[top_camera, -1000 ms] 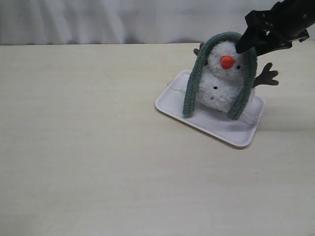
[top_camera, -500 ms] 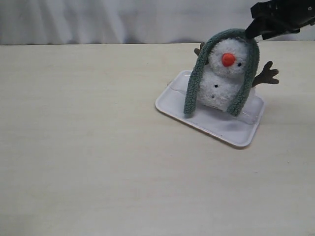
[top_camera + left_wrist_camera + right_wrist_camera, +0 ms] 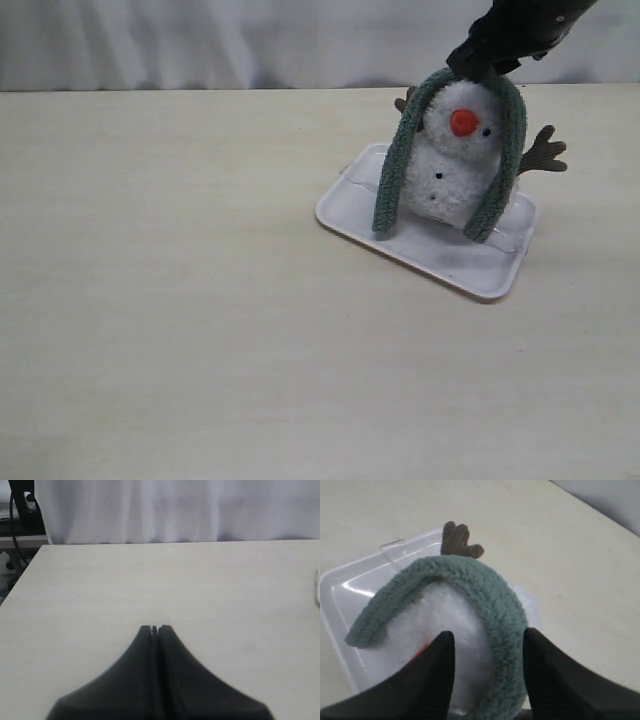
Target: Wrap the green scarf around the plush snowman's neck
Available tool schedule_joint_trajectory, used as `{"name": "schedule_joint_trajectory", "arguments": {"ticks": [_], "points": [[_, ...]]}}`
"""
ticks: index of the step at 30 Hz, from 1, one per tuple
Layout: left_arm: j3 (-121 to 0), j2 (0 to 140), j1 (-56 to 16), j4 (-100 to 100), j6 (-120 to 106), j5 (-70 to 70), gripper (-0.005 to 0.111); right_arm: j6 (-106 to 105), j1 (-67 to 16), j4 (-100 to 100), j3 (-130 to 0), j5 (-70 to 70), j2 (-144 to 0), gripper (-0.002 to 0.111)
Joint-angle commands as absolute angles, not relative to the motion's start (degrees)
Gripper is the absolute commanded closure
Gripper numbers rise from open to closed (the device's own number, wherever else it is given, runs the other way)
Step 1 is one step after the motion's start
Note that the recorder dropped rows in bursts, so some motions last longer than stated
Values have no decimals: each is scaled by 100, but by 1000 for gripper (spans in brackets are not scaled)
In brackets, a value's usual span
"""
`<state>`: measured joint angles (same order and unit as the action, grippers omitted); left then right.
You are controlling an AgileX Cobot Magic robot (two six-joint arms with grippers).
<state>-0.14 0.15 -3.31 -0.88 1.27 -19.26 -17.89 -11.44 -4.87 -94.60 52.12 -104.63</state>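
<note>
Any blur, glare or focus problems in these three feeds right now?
Exterior view: right gripper blurred, plush snowman sharp. Left wrist view: left gripper soft, table crisp. Right wrist view: glare streaks on the white tray; green scarf in focus.

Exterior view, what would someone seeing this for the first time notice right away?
A fluffy white snowman with an orange nose stands on a white tray, right of centre on the table. A green scarf is draped over its head like a hood, both ends hanging down to the tray. The right end effector hovers at the top of the head, jaws astride the scarf.
</note>
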Motion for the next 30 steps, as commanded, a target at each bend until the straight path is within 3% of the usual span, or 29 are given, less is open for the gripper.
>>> {"name": "schedule_joint_trajectory", "arguments": {"ticks": [1,5,11,30], "points": [[0,0,-303,-79,160,-1849,107,-1406,-1211,-970,-9451,5110,-10525,67],[0,0,-303,-79,160,-1849,107,-1406,-1211,-990,-9451,5146,-10659,70],[0,0,-303,-79,160,-1849,107,-1406,-1211,-1212,-9451,5171,-10661,104],[0,0,-303,-79,160,-1860,107,-163,-1211,-2186,-9451,4890,-10613,104]]}}
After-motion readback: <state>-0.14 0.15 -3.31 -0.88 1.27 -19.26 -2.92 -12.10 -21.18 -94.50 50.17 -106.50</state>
